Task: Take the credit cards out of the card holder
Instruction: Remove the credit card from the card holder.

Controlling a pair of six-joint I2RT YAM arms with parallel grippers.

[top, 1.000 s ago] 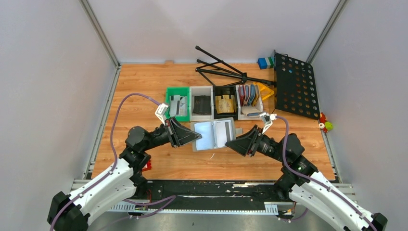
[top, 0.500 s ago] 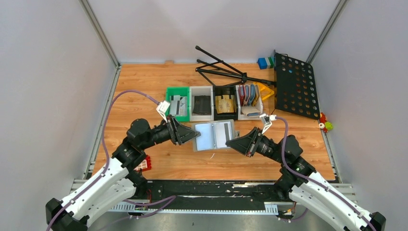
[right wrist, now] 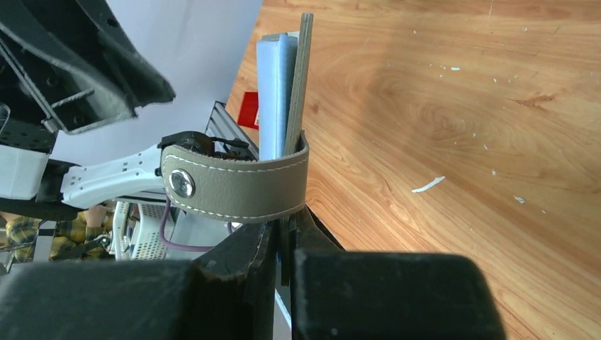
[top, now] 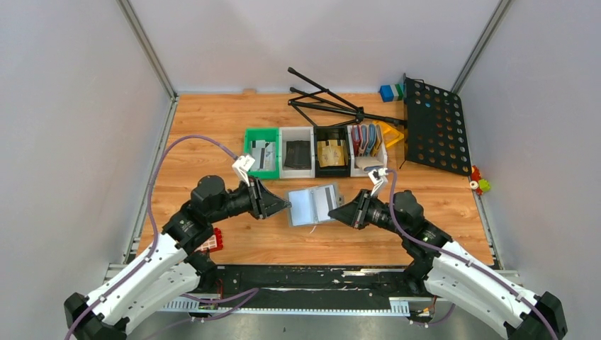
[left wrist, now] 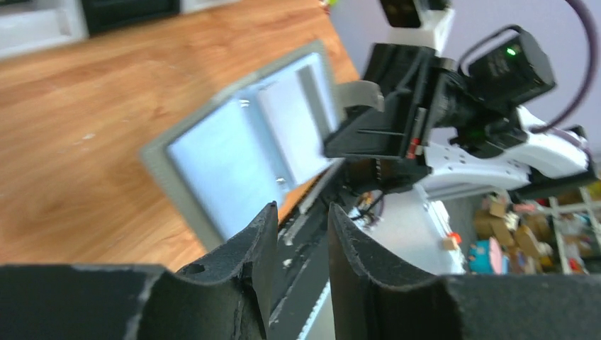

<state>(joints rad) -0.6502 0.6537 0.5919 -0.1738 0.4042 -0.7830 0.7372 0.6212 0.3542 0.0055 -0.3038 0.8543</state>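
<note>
Wooden table [top: 212, 142], grey walls all round, the usual setup. Around mid-table, a bit closer to the near edge, the card holder [top: 313, 205] is spread open and held up clear of the wood. One of the credit cards [top: 329, 200], pale with a dark stripe, can be seen tucked in the right half.

Its right edge, next to the snap strap [right wrist: 237, 188], is pinched tight by the right gripper [top: 339, 213]. The left gripper [top: 285, 205] is moving just beside the holder's left edge, fingers slightly apart, nothing held. Toward the far edge a row of bins [top: 280, 150] is lined up.

Progress-wise, the pulling-out looks not yet done.

Versus a second ago: the right gripper has been closed and moved in, the holder has been shifted and tilted, and the left gripper has been drawn back a little.
</note>
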